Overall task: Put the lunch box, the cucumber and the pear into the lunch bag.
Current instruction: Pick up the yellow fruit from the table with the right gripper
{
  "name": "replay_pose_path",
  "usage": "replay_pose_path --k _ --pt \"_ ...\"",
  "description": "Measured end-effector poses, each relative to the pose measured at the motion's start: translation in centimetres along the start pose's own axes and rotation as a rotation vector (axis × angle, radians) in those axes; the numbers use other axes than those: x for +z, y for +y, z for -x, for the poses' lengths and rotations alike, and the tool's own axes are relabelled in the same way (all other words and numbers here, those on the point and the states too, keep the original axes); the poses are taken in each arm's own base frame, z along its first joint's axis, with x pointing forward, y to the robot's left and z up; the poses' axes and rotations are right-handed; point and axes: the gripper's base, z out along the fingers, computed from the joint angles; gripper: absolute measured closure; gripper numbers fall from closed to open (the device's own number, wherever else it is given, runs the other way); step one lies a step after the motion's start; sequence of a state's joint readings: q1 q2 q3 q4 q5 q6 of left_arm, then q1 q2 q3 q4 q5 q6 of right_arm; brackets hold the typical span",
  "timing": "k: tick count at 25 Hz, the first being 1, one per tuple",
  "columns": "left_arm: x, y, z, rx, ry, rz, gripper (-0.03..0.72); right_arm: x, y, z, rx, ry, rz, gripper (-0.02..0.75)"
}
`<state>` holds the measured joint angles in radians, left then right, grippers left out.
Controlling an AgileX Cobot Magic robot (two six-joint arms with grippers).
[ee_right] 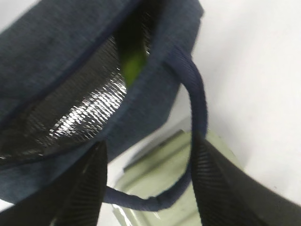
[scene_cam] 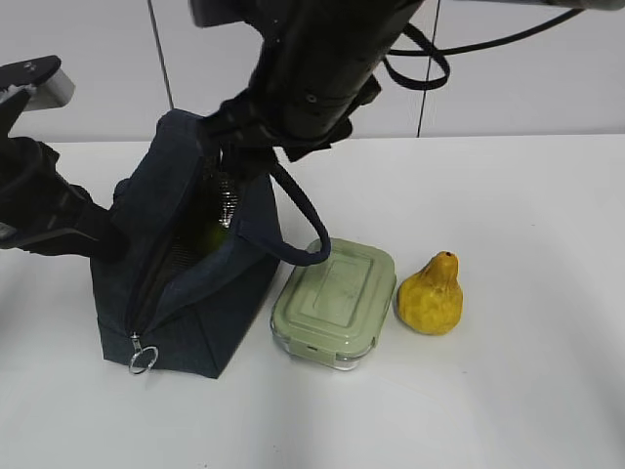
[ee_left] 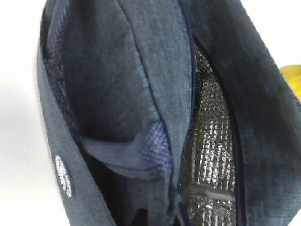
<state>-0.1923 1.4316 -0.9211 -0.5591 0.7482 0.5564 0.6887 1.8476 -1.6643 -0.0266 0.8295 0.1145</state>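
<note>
**Clear the bag mouth before fetching the box**

The lunch bag (scene_cam: pixel 186 283) stands left of centre on the tabletop (scene_cam: pixel 527 391), cucumber (ee_right: pixel 133 63) inside. Right jaws gape empty above it; lift straight, avoiding the handle (scene_cam: pixel 298 220). Left jaws are shut, seemingly pinching the bag's edge. Lunch box (scene_cam: pixel 335 301) and pear (scene_cam: pixel 431 295) wait alongside.

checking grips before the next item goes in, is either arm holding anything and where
The left arm pinches the lunch bag by its left side wall. The right gripper is open, its fingers above the bag, gripping nothing.
</note>
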Motion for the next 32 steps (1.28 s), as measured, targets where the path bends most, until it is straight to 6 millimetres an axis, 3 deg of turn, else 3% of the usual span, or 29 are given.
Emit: replay_pose_path --k 3,13,20,32 --pt "0.0 0.0 0.0 0.001 0.000 0.001 0.685 -0.1 -1.7 -0.8 -0.009 0.101 -0.111 0.295" --pt "0.0 0.0 0.0 0.001 0.000 0.002 0.685 -1.2 -8.5 -2.5 0.133 0.290 -0.156 0.295" --pt "0.0 0.0 0.0 0.002 0.000 0.002 0.685 -1.7 -11.2 -3.5 0.158 0.382 -0.175 0.295" --pt "0.0 0.0 -0.1 0.003 0.009 -0.003 0.685 3.2 -12.6 -6.4 0.132 0.551 -0.172 0.295"
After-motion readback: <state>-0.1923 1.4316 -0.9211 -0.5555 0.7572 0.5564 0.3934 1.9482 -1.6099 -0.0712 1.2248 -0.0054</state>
